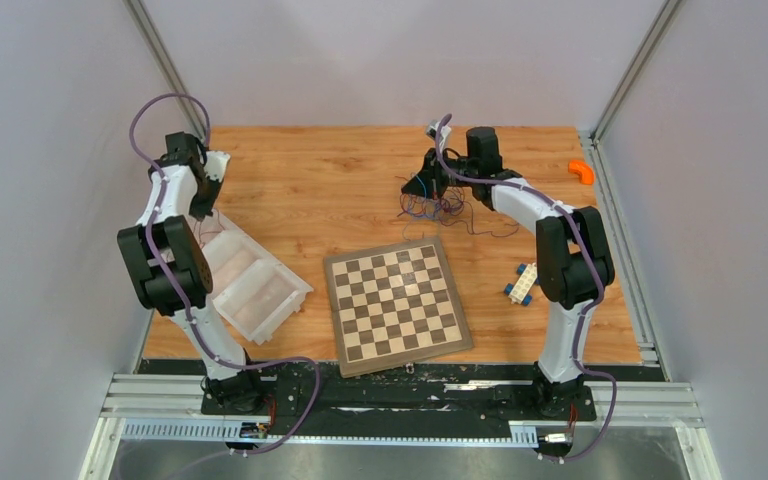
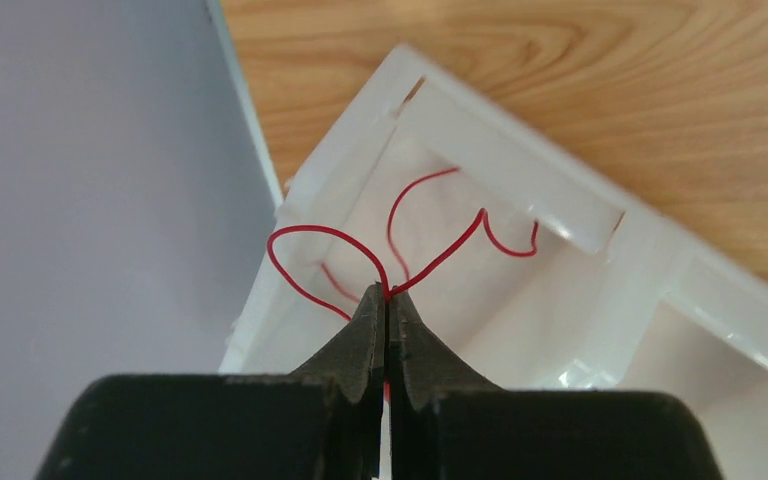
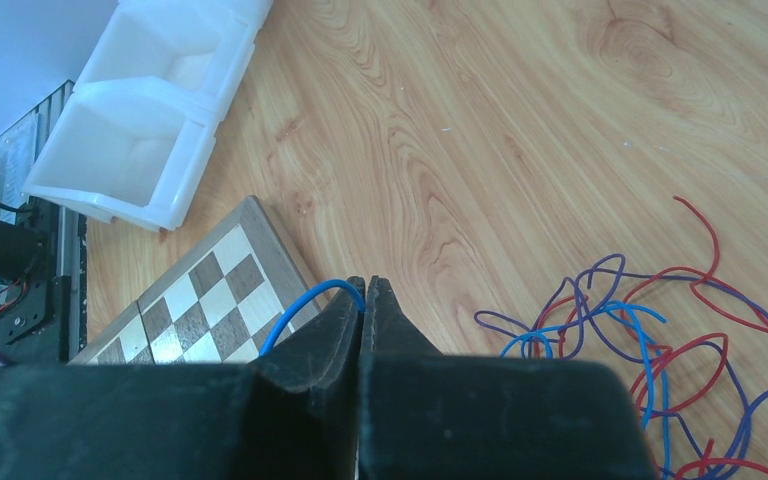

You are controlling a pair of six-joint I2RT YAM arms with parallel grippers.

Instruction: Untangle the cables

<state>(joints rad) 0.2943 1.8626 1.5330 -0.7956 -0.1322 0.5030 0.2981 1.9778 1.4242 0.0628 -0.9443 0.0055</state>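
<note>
Left claw [image 2: 387,296] pinches red cable [image 2: 438,254] looping away over tray [image 2: 500,165]

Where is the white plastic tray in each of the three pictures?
Top view: the white plastic divided tray lies at the left, beside the brown-and-cream chessboard.
Left wrist view: it fills the middle and right, a thin red cable looping over it.
Right wrist view: it sits in the top left corner, above the chessboard's corner.
Shared landmark: the orange-brown wooden tabletop, in all three views.
</note>
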